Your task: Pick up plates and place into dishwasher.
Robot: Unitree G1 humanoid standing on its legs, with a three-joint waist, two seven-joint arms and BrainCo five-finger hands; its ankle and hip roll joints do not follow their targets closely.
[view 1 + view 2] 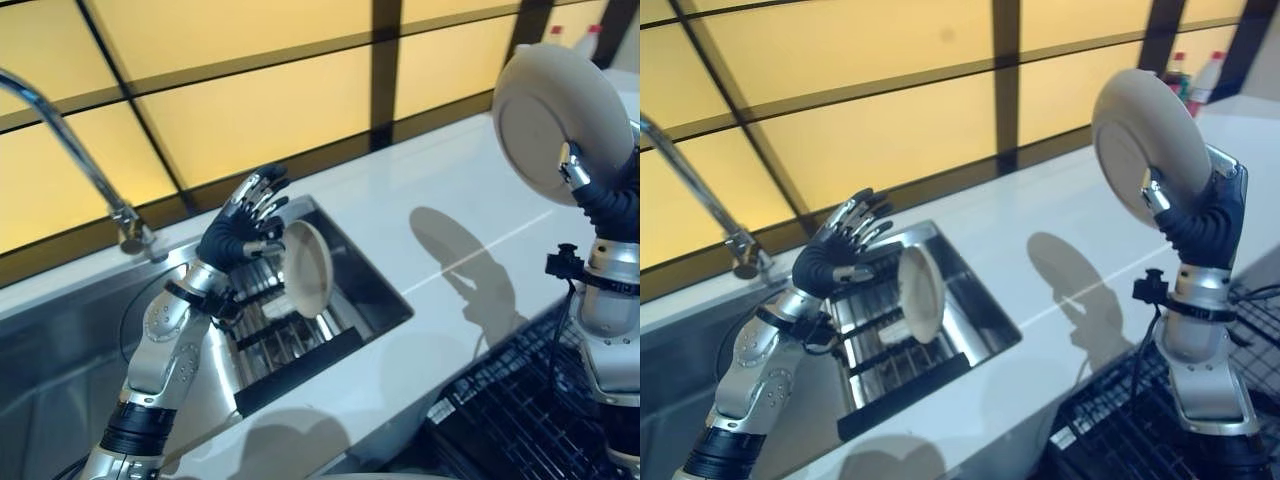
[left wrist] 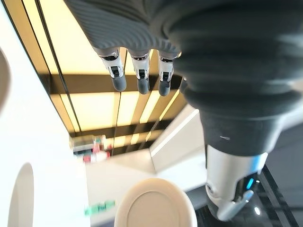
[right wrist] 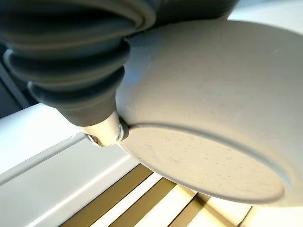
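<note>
Counter (image 1: 480, 250): white worktop, largest item I see, runs from the sink side across to my R arm; amber tiled wall (image 1: 250, 100) w/ dark grout lines behind it.

Sink (image 1: 970, 300): steel basin set into counter, dark slatted rack (image 1: 880, 340) inside. Tall curved faucet (image 1: 70, 140) stands at the back-left corner, just beside my L arm.

Dishwasher rack (image 1: 1130, 420): black wire grid, low at front-right, below the counter edge, under my R forearm.

Plate no. 1 (image 1: 1145, 145): beige, round, raised high over the counter's R end, tilted so its underside faces me. R hand (image 1: 1200, 225) grips it at the lower rim; R wrist view shows the foot ring close up, thumb tip pressed against the base. Remaining fingers are behind the plate, can't see them.

Plate no. 2 (image 1: 307, 268): beige, stands on edge in the sink rack, approx upright, face turned toward my L hand.

L hand (image 1: 245, 225): hovers over the sink just beside plate no. 2, fingers spread and straight, holding nothing; whether the fingertips touch the rim I can't tell. L wrist view shows its fingers (image 2: 142, 78) extended in a row.

Bottles (image 1: 1190, 75): two, red-capped, at the far R corner against the wall, well apart from both hands. Detail too small to read.
</note>
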